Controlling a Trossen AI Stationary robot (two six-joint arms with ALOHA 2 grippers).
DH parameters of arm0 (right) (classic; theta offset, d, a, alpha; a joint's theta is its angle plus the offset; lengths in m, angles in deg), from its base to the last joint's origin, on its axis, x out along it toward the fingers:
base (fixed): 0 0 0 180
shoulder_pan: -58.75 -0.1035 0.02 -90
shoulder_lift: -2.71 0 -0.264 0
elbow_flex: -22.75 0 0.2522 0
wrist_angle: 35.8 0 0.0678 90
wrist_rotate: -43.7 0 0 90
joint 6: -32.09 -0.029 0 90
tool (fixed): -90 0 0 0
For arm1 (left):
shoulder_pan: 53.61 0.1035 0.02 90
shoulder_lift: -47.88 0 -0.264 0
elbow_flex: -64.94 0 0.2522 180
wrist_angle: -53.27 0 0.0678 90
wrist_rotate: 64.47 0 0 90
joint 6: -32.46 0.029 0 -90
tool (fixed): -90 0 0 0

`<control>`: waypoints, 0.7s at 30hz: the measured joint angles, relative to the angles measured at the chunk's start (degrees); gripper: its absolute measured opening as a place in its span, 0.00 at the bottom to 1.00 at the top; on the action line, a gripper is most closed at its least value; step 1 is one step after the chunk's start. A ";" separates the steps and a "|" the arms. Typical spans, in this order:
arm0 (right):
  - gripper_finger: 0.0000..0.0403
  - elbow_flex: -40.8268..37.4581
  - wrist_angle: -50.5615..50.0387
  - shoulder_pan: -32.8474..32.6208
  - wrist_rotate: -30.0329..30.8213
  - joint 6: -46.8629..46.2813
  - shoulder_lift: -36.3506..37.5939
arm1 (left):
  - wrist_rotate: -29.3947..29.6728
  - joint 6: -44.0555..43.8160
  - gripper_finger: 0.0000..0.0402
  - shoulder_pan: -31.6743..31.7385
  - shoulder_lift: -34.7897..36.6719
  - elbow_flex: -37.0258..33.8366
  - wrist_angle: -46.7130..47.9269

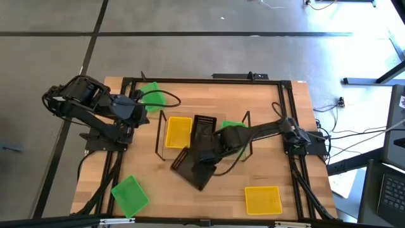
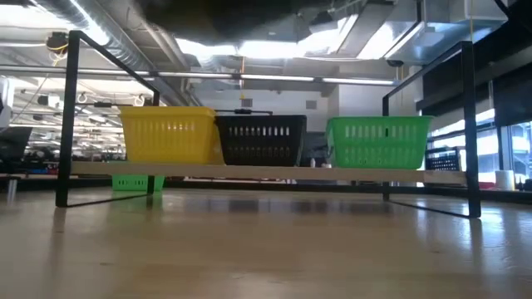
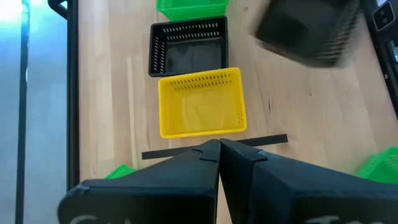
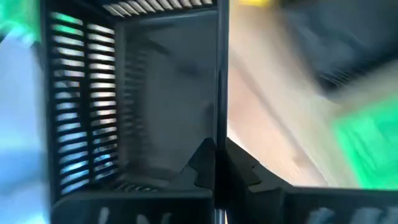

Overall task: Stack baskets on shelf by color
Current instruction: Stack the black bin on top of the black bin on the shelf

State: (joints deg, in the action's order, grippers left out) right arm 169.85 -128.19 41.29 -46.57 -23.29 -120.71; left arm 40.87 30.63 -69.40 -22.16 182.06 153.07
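Right hand [image 1: 204, 161] first: my fingers are pinched tight on the wall of a black basket [image 1: 193, 170], and the wrist view shows that thin wall [image 4: 217, 93] running straight up between my two fingertips, the slotted sides of the basket [image 4: 93, 106] opening beside it. From above, this basket hangs tilted at the front of the shelf [image 1: 161, 136], just off its near edge, over the bare wood of the desk [image 1: 278, 158]. On the shelf itself, three baskets sit in a row: a yellow basket [image 1: 178, 132], a second black basket [image 1: 204, 128] touching it, and a green basket [image 1: 235, 133] partly under my right arm. The low view confirms the row, yellow [image 2: 169, 133], black [image 2: 261, 139], green [image 2: 378, 142], all upright on the board [image 2: 266, 173]. Farther out, a loose yellow basket [image 1: 262, 199] lies near the front right of the desk, a loose green basket [image 1: 130, 195] at the front left, and another green one [image 1: 150, 95] at the back left. My left hand [image 1: 140, 113] is clamped shut on nothing, fingers [image 3: 199, 168] pressed together, waiting beside the shelf's left end.
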 joint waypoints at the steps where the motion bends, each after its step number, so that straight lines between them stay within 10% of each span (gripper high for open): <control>1: 0.00 0.07 -2.07 0.08 1.78 -4.05 0.40 | -0.01 0.00 0.00 0.00 0.00 0.00 0.02; 12: 0.00 0.09 -10.25 2.58 22.19 -33.00 2.37 | 0.21 0.04 0.00 0.00 0.00 0.02 -0.04; 21: 0.01 0.09 -10.04 9.15 21.85 -35.08 2.37 | 0.54 3.89 0.00 0.00 0.00 0.02 -1.72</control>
State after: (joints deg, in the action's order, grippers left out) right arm 169.94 -138.23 50.44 -24.72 -58.37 -118.34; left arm 41.41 34.52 -69.40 -22.16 182.08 151.35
